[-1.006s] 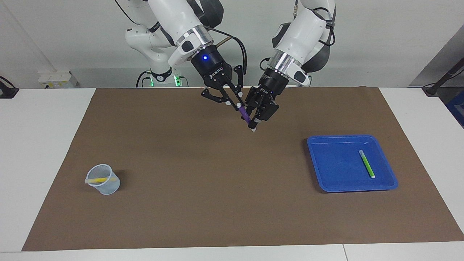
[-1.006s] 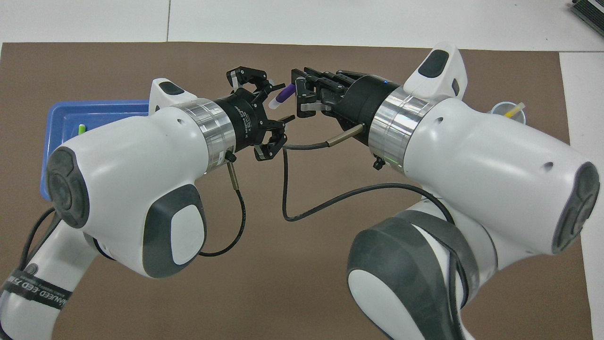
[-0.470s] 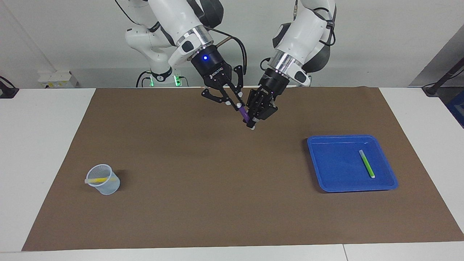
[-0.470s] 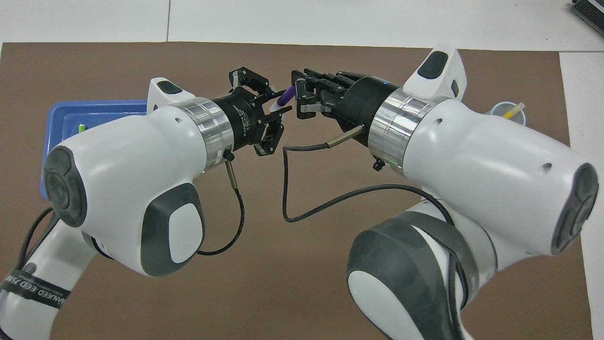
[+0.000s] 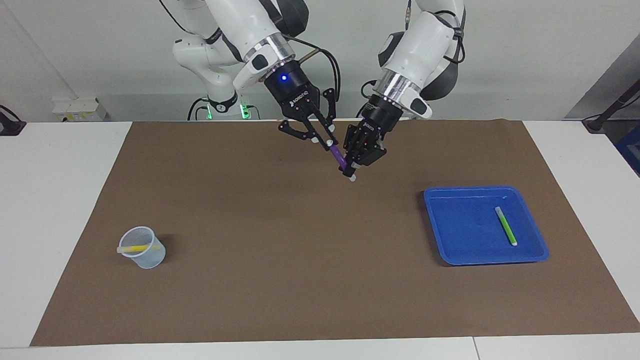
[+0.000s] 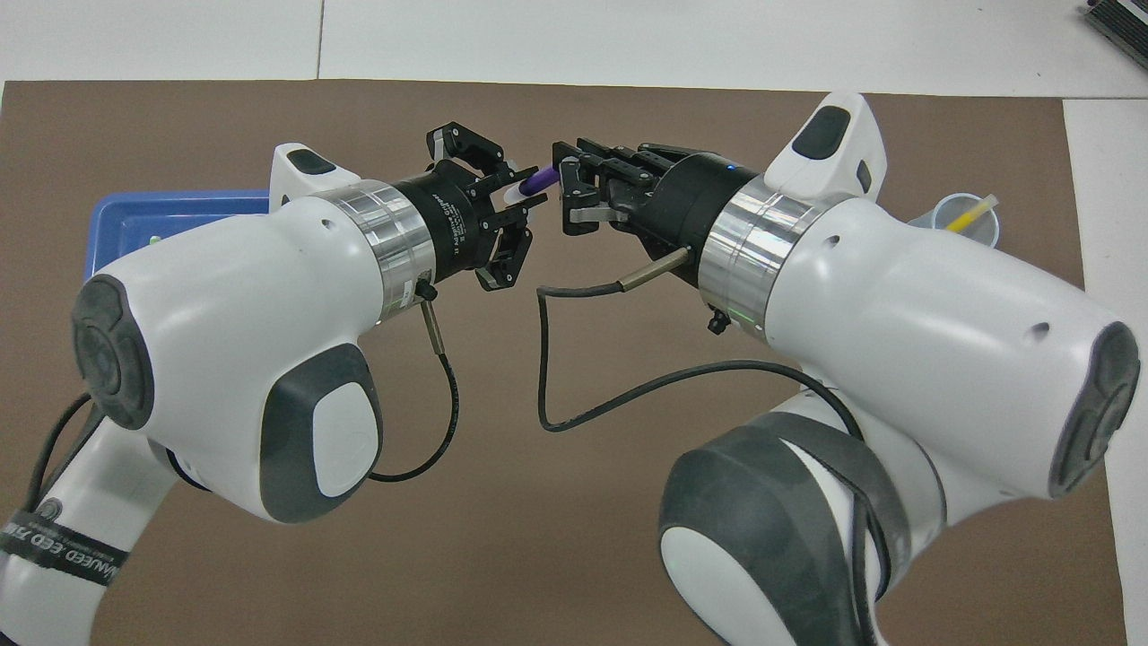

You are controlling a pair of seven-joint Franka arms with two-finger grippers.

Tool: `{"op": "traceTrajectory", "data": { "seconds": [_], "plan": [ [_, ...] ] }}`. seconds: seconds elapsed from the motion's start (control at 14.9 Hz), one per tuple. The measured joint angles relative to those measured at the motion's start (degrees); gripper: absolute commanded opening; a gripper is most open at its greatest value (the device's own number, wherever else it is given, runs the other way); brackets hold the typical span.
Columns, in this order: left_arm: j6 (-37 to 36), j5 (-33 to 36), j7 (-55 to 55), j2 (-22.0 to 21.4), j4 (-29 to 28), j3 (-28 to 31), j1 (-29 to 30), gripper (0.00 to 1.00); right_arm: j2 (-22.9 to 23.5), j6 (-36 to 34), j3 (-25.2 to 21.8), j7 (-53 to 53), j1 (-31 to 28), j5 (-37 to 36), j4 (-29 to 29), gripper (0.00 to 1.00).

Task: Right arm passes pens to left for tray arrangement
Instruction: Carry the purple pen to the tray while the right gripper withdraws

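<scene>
**Purple pen mid-handover, two pens to go**

Closing down over the last second, the left gripper (image 5: 351,170) is now clamping the lower, pale-tipped end of the purple pen (image 5: 339,156), where a moment ago its fingers were standing apart around it. You are seeing the left wrist drawing back a little as well.

The right gripper (image 5: 325,141), the one showing the blue light, is meeting the same pen at its upper end. Its fingertips are sitting at the pen, but you cannot tell from these views whether it is gripping or already letting go. Both grippers are hanging over the brown mat (image 5: 250,200), toward the robots' edge of it and about midway between the arms, with the pen slanting between them.

For progress, you are looking at roughly one third done. The green pen (image 5: 505,226) is already lying in the blue tray (image 5: 450,250), at the left arm's end of the table. The yellow pen (image 5: 132,248) is waiting in the translucent cup (image 5: 145,257) at the right arm's end, untouched.

Judging from this, the right gripper is due to release next, then the left arm is carrying the purple pen to the tray, and the yellow pen follows the same route.
</scene>
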Motion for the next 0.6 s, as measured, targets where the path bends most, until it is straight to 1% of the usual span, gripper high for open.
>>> {"op": "traceTrajectory", "data": {
  "seconds": [0.07, 0.47, 0.6],
  "plan": [
    [-0.01, 0.00, 0.08, 0.00, -0.02, -0.18, -0.05, 0.00, -0.07, 0.00, -0.01, 0.00, -0.01, 0.00, 0.01, 1.00],
    [-0.03, 0.00, 0.29, 0.00, -0.02, -0.45, -0.09, 0.00, -1.21, -3.26, -0.21, 0.00, -1.56, 0.00, 0.05, 1.00],
    [-0.18, 0.01, 1.67, 0.00, -0.03, -0.37, -0.06, 0.00, -1.50, -5.62, -0.44, -0.55, -3.22, -0.01, 0.04, 1.00]
  ]
}}
